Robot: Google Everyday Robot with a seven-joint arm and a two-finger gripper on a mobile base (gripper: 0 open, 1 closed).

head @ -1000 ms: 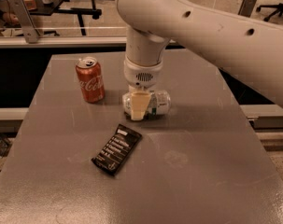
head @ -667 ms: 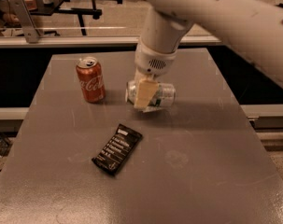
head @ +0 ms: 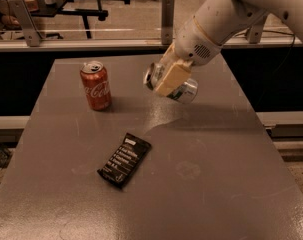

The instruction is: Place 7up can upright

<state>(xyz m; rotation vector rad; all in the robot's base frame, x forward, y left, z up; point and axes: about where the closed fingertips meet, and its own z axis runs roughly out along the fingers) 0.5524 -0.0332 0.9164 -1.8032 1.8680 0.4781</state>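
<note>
Gripper [head: 169, 82], seen from the one camera, to the right of the red Coca-Cola can [head: 96, 85] and about level with its rim. The pincer is closed across the 7up can [head: 187, 90]. One cream finger pad [head: 172, 76] lies over the can's near side; the other finger is hidden behind it.

The 7up can is held crosswise in the jaws and, I judge from the shadow below it, is clear of the table [head: 226, 184]. Its long axis is clearly tilted. One round end points toward the Coca-Cola can and sits higher; the other end points away and dips. I cannot tell which end is the top.

This is the relation the next move turns on. The axis must swing about a sixth of a turn, until it stands parallel to the upright Coca-Cola can, before I lower it. The bare surface right of the Coca-Cola can looks suitable for the set-down.

The white arm [head: 216, 24] reaches in from the side far from the Coca-Cola can. A black wrapped bar [head: 124, 160] lies flat in front of the Coca-Cola can, well apart from the held can.
</note>
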